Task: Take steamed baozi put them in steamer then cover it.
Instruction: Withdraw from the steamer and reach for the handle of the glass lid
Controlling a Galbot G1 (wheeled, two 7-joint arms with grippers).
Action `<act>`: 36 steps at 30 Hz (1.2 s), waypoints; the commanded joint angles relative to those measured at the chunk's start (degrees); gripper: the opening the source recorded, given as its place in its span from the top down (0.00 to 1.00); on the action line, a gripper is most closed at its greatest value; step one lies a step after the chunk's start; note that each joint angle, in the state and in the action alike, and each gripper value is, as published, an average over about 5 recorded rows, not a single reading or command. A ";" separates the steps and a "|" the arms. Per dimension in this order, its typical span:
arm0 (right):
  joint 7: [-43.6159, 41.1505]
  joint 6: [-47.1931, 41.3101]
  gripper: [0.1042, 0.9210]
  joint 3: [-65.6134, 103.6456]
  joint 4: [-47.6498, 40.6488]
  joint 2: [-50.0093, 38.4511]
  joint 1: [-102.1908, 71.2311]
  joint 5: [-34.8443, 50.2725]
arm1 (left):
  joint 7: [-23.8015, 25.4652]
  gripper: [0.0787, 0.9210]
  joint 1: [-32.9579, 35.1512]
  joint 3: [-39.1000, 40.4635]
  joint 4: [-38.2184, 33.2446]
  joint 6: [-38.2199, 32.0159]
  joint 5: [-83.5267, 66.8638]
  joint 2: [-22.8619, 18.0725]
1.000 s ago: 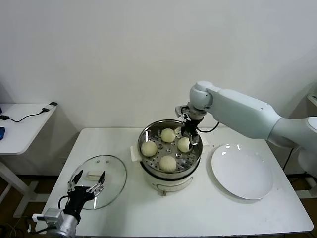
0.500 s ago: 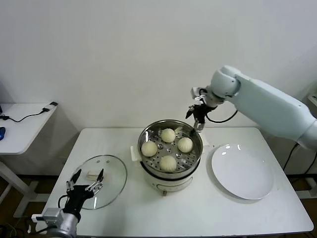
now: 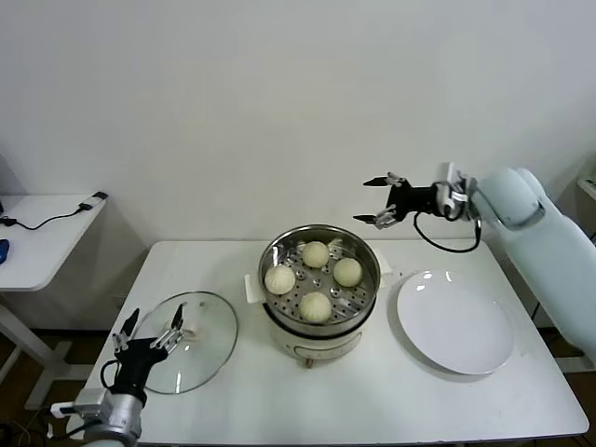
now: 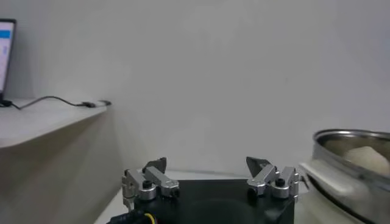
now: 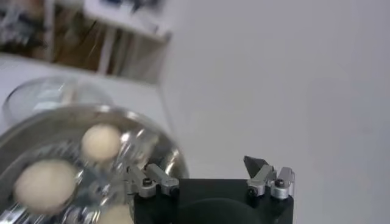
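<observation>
You have all 4 buns [image 3: 316, 305] sitting inside the steamer [image 3: 319, 315], which stands near the middle of the white counter [image 3: 372, 400]; 1 bun lies toward the wall, 1 to the left, 1 to the right and 1 nearest you. The steamer has no cover on it. The glass lid [image 3: 189, 341] lies flat on the counter to the left of the steamer, its white handle facing up. Your left claw [image 3: 149, 327] hangs over the near left edge of the lid with its fingers spread apart and nothing between them. Your right claw [image 3: 381, 200] is up in the air above and behind the steamer's right side, pointing left along the wall, its fingers also spread apart and holding nothing. From the right wrist you look down on the steamer and its buns, with the lid beyond. A bare white plate [image 3: 455, 322] rests on the counter to the right of the steamer.
</observation>
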 commanded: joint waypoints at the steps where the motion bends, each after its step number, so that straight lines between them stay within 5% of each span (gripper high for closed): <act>1: 11.67 16.65 0.12 45.46 9.19 16.00 -41.36 4.09 | -2.76 0.12 -2.49 -0.72 1.22 -2.07 4.34 0.23; 9: 19.58 23.51 0.12 50.22 11.31 30.40 -52.57 10.30 | -3.49 0.12 -3.71 -3.03 5.58 -7.04 16.36 3.22; 14: 20.98 25.33 0.12 50.47 12.30 32.83 -58.73 12.44 | -6.25 0.12 -3.73 -5.17 11.08 -13.18 37.15 7.25; 24: 21.72 25.74 0.12 49.42 13.07 31.20 -59.45 14.38 | -18.65 0.12 -1.30 -0.60 20.65 -26.13 71.51 19.94; 29: 21.70 25.92 0.12 48.62 13.13 31.66 -59.56 14.34 | -15.44 0.12 -2.07 0.04 21.19 -27.69 75.53 22.96; 36: 21.70 26.09 0.12 49.10 13.35 31.63 -60.66 14.31 | -14.42 0.12 -3.85 2.77 24.86 -28.04 75.44 22.04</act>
